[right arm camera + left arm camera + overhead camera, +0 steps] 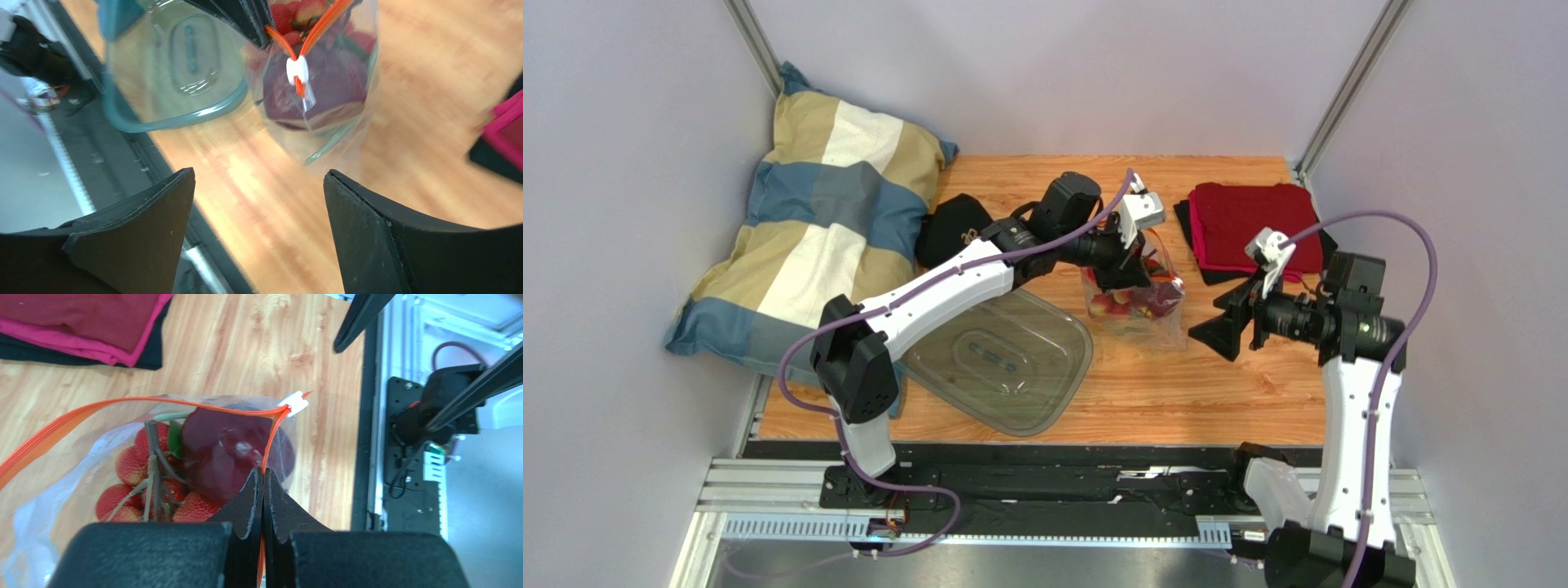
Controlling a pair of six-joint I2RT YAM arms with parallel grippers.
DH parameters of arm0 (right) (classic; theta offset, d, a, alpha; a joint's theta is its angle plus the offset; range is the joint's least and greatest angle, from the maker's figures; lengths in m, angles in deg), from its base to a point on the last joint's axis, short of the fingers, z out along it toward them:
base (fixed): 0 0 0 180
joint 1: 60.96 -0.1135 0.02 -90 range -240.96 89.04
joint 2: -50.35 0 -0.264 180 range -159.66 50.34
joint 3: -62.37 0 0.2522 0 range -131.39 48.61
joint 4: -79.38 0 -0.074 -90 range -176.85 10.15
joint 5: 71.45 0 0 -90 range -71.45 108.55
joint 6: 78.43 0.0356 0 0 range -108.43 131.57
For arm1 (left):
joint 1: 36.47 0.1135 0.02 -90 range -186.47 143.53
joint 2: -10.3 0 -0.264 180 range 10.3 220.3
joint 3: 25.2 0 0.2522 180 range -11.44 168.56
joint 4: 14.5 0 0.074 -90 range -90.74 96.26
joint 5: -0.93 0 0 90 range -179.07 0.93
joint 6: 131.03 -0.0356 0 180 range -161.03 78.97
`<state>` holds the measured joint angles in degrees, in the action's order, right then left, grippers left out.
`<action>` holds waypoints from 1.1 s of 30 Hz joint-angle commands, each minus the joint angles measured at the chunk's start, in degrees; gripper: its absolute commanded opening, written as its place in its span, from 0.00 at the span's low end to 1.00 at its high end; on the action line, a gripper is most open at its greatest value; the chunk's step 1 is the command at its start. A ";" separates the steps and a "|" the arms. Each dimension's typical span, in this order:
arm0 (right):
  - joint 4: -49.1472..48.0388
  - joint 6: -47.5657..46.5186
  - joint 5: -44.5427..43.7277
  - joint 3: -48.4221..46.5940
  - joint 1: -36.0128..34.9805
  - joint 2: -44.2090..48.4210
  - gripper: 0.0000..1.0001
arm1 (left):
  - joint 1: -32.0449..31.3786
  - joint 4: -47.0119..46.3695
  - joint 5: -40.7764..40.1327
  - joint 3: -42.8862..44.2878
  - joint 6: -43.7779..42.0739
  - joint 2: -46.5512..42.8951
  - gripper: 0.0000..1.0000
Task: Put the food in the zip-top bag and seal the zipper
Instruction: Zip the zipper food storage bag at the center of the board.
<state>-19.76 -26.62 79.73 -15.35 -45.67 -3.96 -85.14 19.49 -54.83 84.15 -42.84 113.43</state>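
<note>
The clear zip-top bag (1140,309) stands on the wooden table and holds the dark red fruit (228,452) and the bunch of small red fruits (140,476). Its mouth is open, and the orange-red zipper (153,403) has the white slider (295,404) at one end. My left gripper (263,475) is shut on the zipper strip near the slider. My right gripper (259,173) is open and empty, to the right of the bag and facing it. The slider (296,69) and the dark red fruit (334,86) also show in the right wrist view. The green melon is not in view.
A clear plastic tub (1004,358) lies left of the bag. A blue-and-tan pillow (817,233) lies at the far left with a black object (955,227) beside it. Folded red cloth on black cloth (1249,224) lies at the back right.
</note>
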 commanded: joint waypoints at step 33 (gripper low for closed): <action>-42.84 3.57 -4.59 15.80 -14.23 2.71 0.09 | -0.03 -3.62 10.67 2.32 5.58 -0.91 0.00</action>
<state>-61.47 -21.42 76.43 1.74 -59.39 -1.12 -85.14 18.72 -46.59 84.35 -37.07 113.43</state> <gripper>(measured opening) 0.216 0.008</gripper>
